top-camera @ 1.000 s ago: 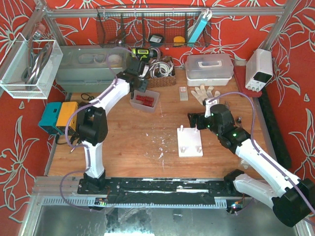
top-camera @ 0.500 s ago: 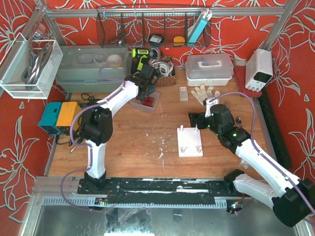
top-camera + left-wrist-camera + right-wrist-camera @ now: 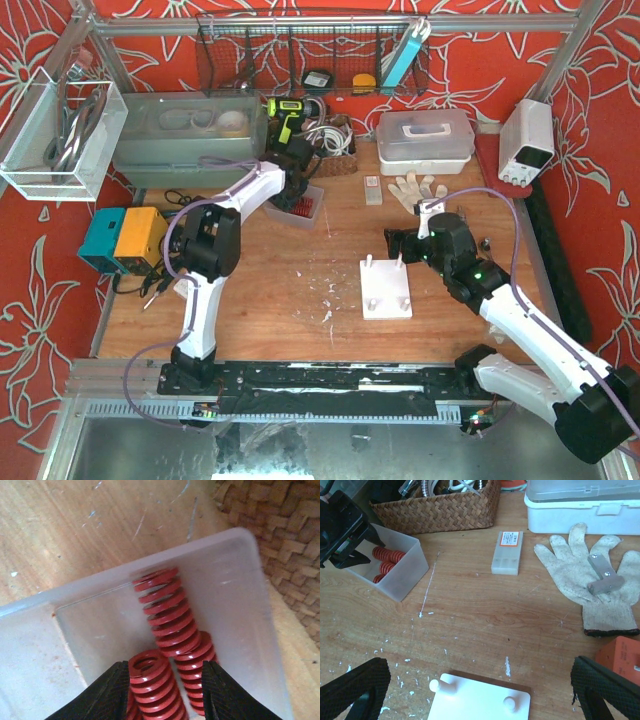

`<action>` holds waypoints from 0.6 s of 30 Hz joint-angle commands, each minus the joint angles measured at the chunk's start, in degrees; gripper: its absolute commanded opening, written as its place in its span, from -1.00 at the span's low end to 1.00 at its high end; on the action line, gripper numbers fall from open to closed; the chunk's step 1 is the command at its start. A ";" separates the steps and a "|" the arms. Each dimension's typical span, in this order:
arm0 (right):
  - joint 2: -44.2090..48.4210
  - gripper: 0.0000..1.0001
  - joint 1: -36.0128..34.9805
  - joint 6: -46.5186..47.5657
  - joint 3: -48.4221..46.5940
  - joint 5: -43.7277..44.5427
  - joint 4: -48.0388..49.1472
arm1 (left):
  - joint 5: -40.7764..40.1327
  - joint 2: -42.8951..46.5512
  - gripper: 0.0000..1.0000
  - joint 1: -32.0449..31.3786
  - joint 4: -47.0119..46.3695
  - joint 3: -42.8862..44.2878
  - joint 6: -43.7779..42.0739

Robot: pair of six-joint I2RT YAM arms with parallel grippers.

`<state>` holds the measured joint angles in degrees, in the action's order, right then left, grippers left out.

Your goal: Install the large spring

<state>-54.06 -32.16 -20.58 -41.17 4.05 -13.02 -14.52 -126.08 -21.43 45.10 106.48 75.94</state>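
Several large red springs (image 3: 160, 615) lie in a small translucent bin (image 3: 100, 625) at the back centre of the table (image 3: 297, 207). My left gripper (image 3: 165, 682) is down inside the bin, open, its jaws on either side of two springs; the left finger (image 3: 107, 692) touches one spring. It also shows in the right wrist view (image 3: 342, 535). The white peg plate (image 3: 385, 290) lies mid-table with upright pegs (image 3: 436, 684). My right gripper (image 3: 480, 690) is wide open and empty, hovering over the plate's far edge.
A wicker basket (image 3: 440, 505) stands right behind the bin. A small clear box (image 3: 507, 552), a white glove (image 3: 585, 575) with a metal part on it, and a white lidded box (image 3: 425, 140) lie at the back right. An orange block (image 3: 620, 660) sits right of the plate.
My left gripper has swung from behind the bin to over it and dropped in among the springs. The right arm has not moved.
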 commanded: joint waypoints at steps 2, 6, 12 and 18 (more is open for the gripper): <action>0.89 0.98 -0.29 0.49 0.80 1.44 0.33 | -2.05 -1.98 -0.09 0.48 2.36 3.21 2.54; 0.89 0.98 -0.31 0.62 0.78 1.93 0.06 | -1.65 -3.04 -0.09 0.44 4.90 2.85 4.31; 0.89 0.98 -0.31 0.72 0.79 2.11 0.22 | -1.92 -4.95 -0.09 0.43 5.87 4.03 4.95; 0.49 0.98 -0.29 0.80 0.74 2.29 0.32 | -1.71 -8.03 -0.03 0.42 6.38 5.57 6.24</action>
<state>-53.93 -32.16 -20.21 -41.17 5.10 -13.04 -14.59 -130.82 -21.17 47.48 110.72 80.03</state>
